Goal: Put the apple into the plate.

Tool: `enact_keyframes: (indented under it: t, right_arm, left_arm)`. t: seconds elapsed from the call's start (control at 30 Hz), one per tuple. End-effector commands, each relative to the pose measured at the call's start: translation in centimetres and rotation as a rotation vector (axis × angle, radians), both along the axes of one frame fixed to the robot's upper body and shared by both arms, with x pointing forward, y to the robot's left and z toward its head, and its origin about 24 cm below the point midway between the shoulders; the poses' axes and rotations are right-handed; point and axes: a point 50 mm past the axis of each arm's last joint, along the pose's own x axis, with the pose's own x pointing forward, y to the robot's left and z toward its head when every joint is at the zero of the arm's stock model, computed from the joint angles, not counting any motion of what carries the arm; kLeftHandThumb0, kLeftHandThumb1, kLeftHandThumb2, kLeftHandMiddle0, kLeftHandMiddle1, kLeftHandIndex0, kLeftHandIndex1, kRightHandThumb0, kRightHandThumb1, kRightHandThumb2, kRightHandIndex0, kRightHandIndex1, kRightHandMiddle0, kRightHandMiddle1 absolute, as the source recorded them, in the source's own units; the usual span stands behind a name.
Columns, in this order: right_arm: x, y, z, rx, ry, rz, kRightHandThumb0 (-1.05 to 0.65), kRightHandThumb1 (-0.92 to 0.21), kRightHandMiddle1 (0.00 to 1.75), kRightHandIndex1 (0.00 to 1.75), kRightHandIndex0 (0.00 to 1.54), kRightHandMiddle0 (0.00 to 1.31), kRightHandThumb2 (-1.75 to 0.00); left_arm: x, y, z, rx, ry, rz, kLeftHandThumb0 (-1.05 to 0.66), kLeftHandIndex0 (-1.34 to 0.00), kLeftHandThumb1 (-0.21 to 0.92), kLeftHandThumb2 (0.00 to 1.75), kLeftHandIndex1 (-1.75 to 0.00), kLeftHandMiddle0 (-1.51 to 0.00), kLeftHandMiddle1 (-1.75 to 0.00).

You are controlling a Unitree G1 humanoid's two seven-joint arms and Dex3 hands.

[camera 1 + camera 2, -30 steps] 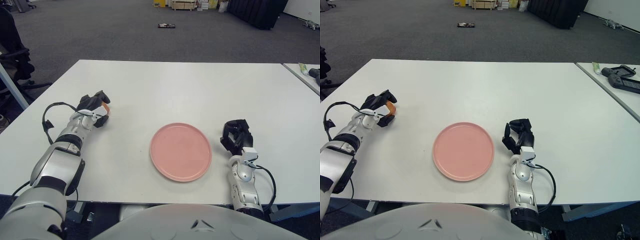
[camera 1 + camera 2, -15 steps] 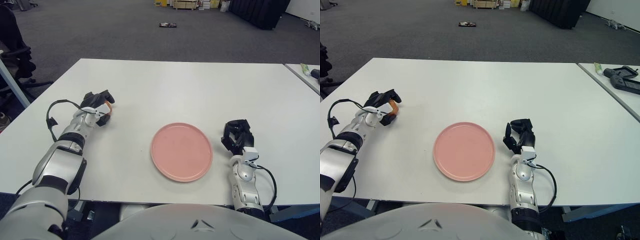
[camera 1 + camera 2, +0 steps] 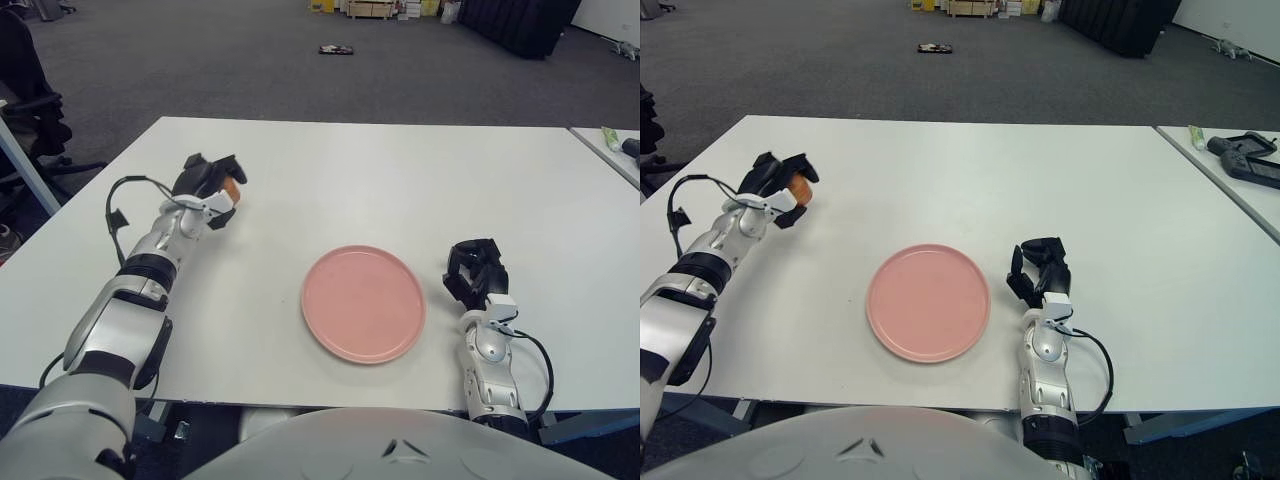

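The apple (image 3: 231, 188) sits inside the curled fingers (image 3: 225, 164) of the left robot hand (image 3: 208, 182), well to the left of the pink plate (image 3: 363, 303) and farther back on the white table (image 3: 400, 180); only a small orange-brown patch of it shows between the dark fingers, so its full shape is mostly hidden; whether it is clear of the table or touching it I cannot tell. Judged as an apple, it should be firm and rigid, of modest weight for this robot hand, with a smooth, somewhat slippery skin and a round body that will roll if released carelessly; it bruises rather than breaks, so a moderate squeeze is enough. The sensible hold is around its widest part, fingers wrapping opposite sides, which looks to be roughly the grip in place; the left robot hand is clamped on the apple. The plate lies flat near the front middle of the table, bare inside, with a low rim that would probably not stop a rolling fruit; a low, gentle release near its centre seems wise. The right robot hand (image 3: 476, 274) shows just to the right of the plate, its fingers curled together and holding nothing, idle near the front edge.
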Motion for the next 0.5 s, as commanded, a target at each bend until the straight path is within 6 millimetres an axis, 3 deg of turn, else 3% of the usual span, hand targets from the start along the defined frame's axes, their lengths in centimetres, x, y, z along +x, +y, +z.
enact_keyframes:
  t: [0.0,0.47]
  right_arm:
    - [-0.4,0.0,-1.2,0.013,0.071,-0.001,-0.37,-0.76,1.75,1.31,0.54,0.28,-0.75]
    - [-0.2,0.2,-1.3,0.009,0.073,0.012,-0.37,-0.75,1.75,1.32,0.55,0.29,-0.77]
  left_arm:
    - [0.3,-0.4,1.8,0.019,-0.064,-0.03,-0.02,-0.85,0.0,1.55,-1.34,-0.83,-1.75]
    - [-0.7,-4.5,4.6,-0.071,-0.164,-0.223,-0.01,-0.77,0.02,1.55,-1.43,-0.83,-1.74]
